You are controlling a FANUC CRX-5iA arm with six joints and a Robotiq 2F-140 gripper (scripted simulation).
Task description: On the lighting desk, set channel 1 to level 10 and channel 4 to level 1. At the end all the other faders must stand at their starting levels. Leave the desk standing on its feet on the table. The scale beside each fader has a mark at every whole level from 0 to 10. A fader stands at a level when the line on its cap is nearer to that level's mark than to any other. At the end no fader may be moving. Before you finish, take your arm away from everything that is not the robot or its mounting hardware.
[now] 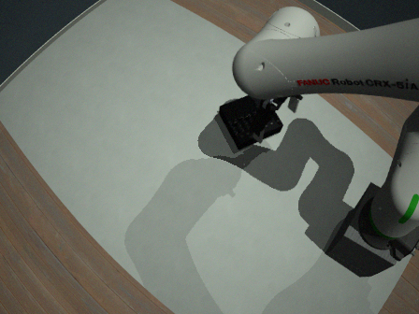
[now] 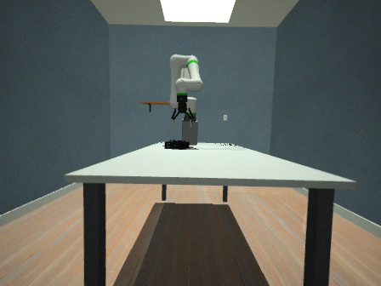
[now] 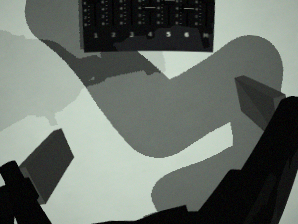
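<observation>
While the black two-finger gripper (image 2: 184, 116) hung fully open, empty, above the flat black lighting desk (image 3: 147, 10) — faders untouched, both channels left.

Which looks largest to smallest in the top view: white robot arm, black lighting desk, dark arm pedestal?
1. White robot arm, though nearest the camera.
2. Dark arm pedestal.
3. Black lighting desk, partly hidden by the arm.

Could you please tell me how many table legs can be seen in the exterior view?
4: the near left leg, the near right leg, and, seen under the table, the far left leg and the far right leg. None appears hidden.
</observation>
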